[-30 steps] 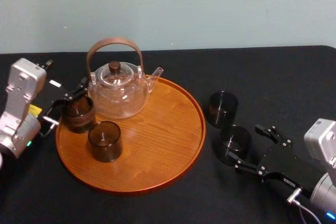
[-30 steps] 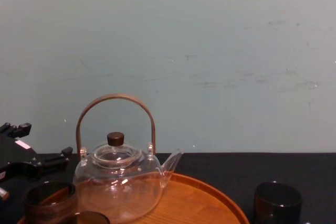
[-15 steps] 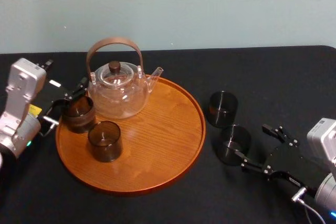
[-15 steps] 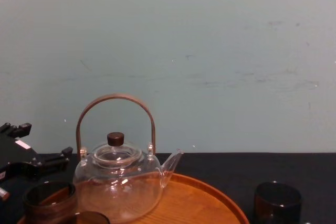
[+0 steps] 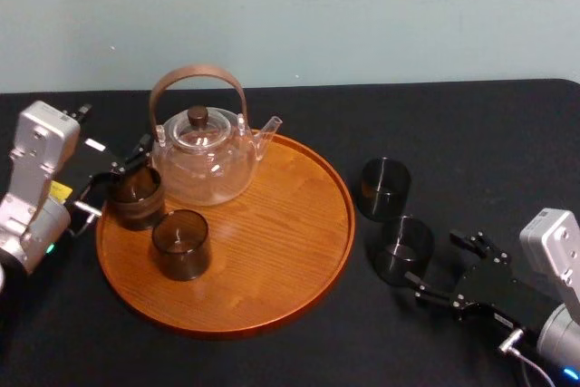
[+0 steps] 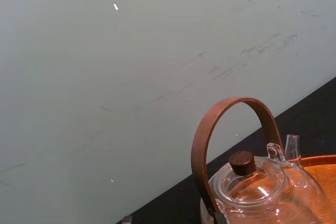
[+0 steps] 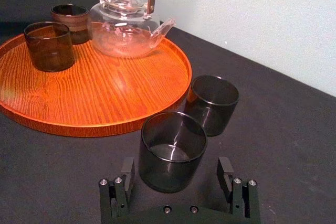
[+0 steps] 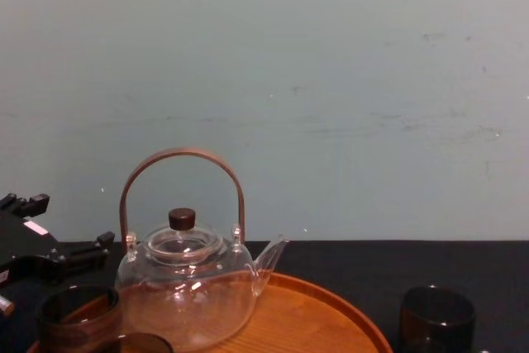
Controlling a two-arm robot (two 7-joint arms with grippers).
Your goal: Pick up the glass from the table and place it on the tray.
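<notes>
Two dark smoked glasses stand on the black table [image 5: 471, 124] right of the round wooden tray [image 5: 290, 251]: a nearer glass [image 5: 403, 249] [image 7: 172, 150] and a farther glass [image 5: 385, 188] [image 7: 211, 103]. My right gripper [image 5: 439, 260] [image 7: 176, 170] is open low over the table, its fingertips flanking only the near side of the nearer glass, not closed on it. Two more dark glasses [image 5: 181, 242] [image 5: 136, 197] stand on the tray's left part. My left gripper [image 5: 113, 186] rests open at the tray's left edge beside the rear one.
A clear glass teapot [image 5: 204, 156] [image 8: 186, 291] with a brown arched handle stands at the back of the tray. The tray's right half is bare wood. A pale wall rises behind the table.
My right gripper has drawn back toward me, so its fingers reach less far around the nearer glass. The glasses and the left arm have not moved.
</notes>
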